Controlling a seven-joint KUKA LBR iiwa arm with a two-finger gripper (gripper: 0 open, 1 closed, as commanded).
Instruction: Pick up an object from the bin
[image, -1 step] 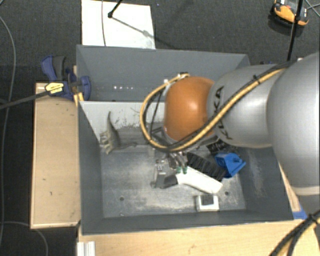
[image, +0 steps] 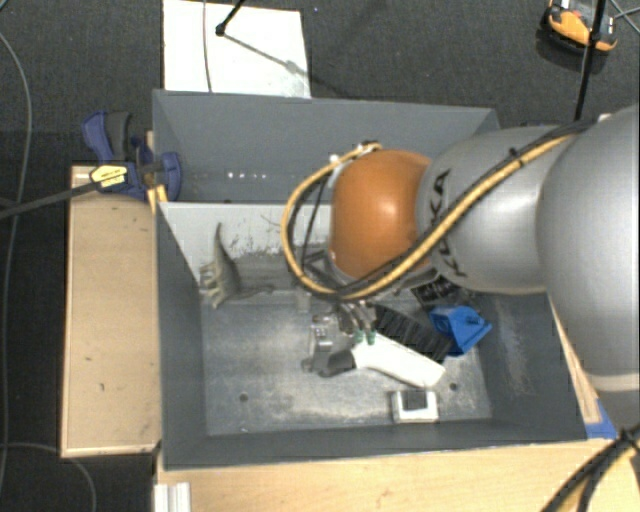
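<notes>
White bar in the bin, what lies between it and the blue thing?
A black ribbed piece, seen in the camera view: it runs along the far side of the white bar, with the blue thing at its right end.

Even light, small glints on bin wall (image: 240, 176)

Left of the white oblong thing (image: 408, 365) the bin floor (image: 250, 380) lies bare as far as the side wall. Just behind it a black ridged piece (image: 412, 332) and a blue block (image: 460, 328) crowd close together. Near its front sits a small white square (image: 413, 404). The gripper (image: 335, 352) stands at its left end, and a grey bent piece (image: 222, 275) lies far left by the back wall.
</notes>
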